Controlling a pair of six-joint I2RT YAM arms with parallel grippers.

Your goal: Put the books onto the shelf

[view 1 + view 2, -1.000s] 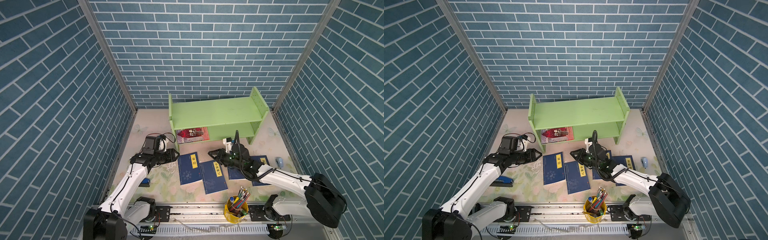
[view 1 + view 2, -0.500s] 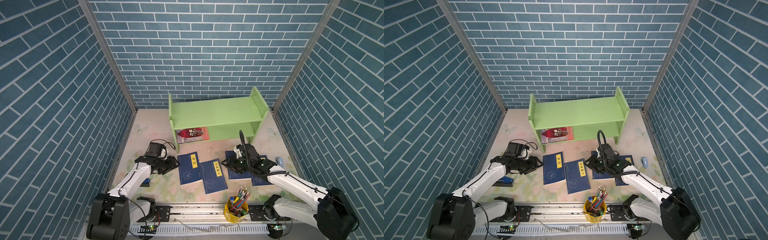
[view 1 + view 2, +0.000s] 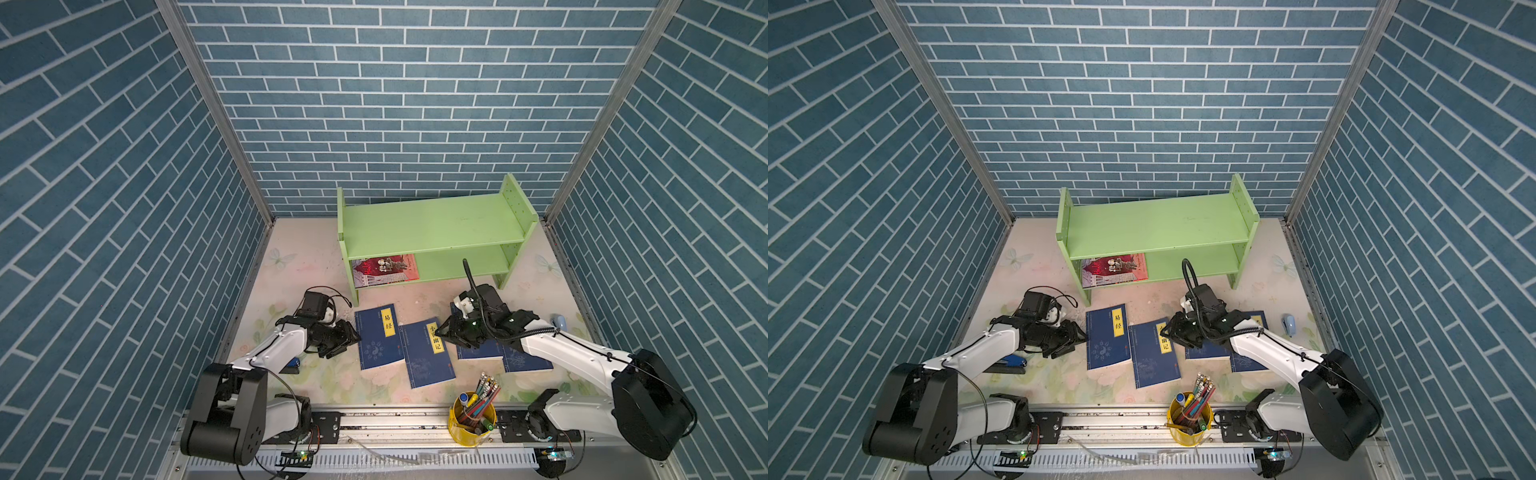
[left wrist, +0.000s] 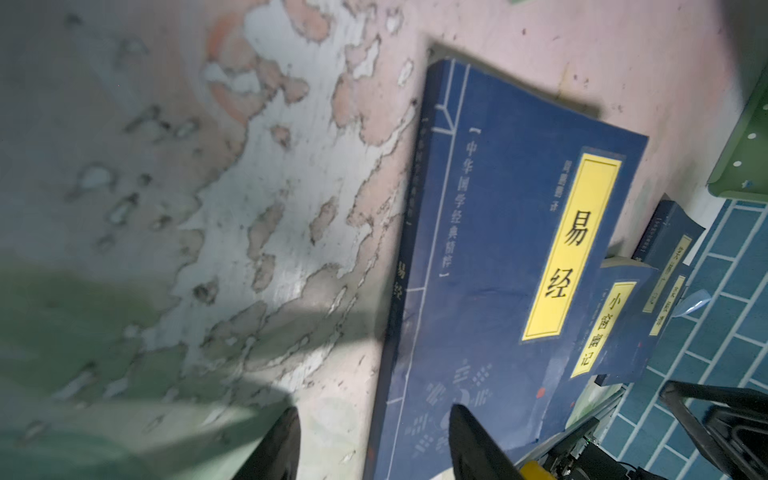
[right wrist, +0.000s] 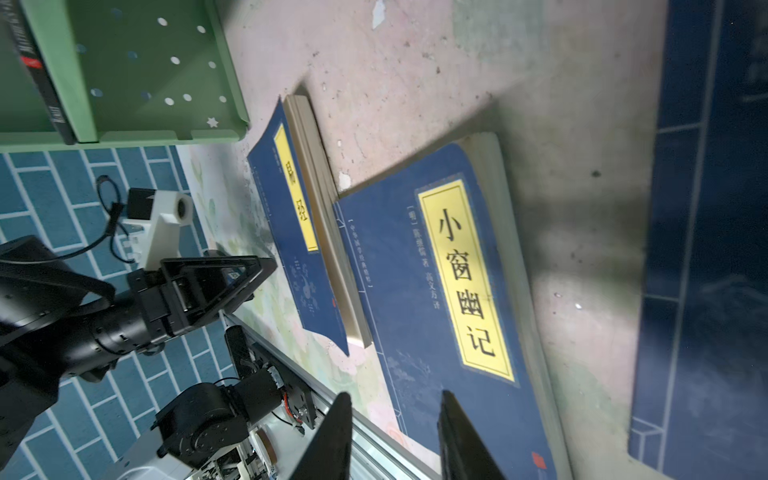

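Lower left in both top views, the left fingers (image 4: 276, 453) stood parted at the spine edge of the leftmost navy book (image 3: 380, 340) on the worktop (image 3: 316, 266). In the centre, the red-and-grey book (image 3: 384, 270) lay on the lower tier of the shelf (image 3: 432, 224). The right fingers (image 5: 332, 444) gaped over the second navy book (image 3: 428, 357). Two more navy books (image 3: 530, 361) lay to the right.

The left gripper (image 3: 352, 343) has been drawn back from the shelf (image 3: 432, 224) to the 易经 book (image 3: 376, 351)'s spine; the right gripper (image 3: 439, 333) has been shifted over the 小窗幽记 book (image 3: 424, 361)'s far corner and its jaws parted wider.
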